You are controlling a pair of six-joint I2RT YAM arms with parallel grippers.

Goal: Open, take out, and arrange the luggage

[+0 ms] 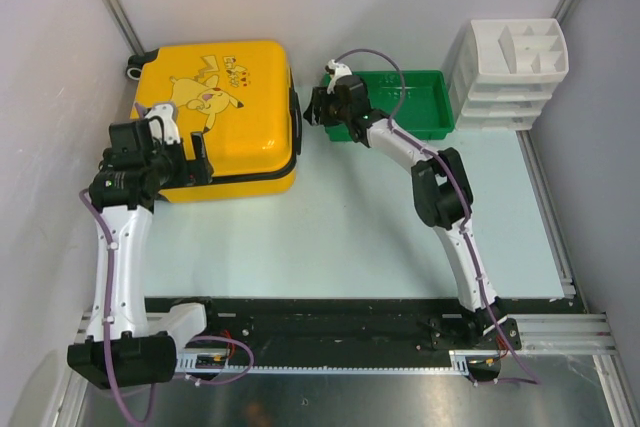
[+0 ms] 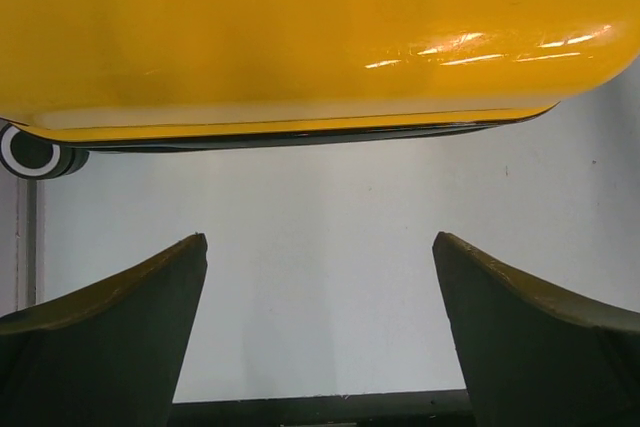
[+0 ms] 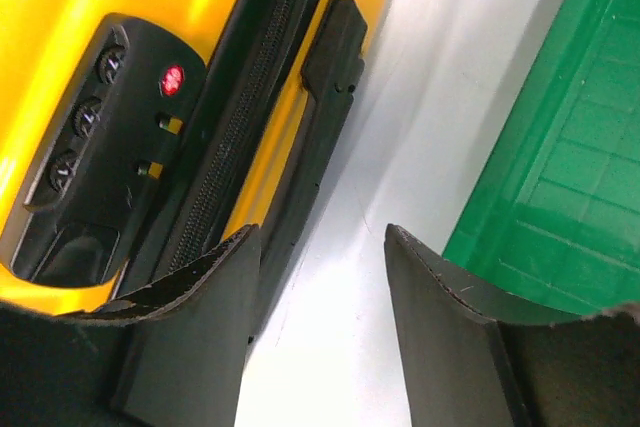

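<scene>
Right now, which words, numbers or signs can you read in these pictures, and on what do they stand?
Luggage lid, dark lettering beside the cartoon: too small to read.
Lock dials: digits too blurred to read.
No other text visible.

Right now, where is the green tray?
In the top view, the green tray sits at the back right of the table, between the yellow luggage on its left and the white organizer on its right.
</scene>
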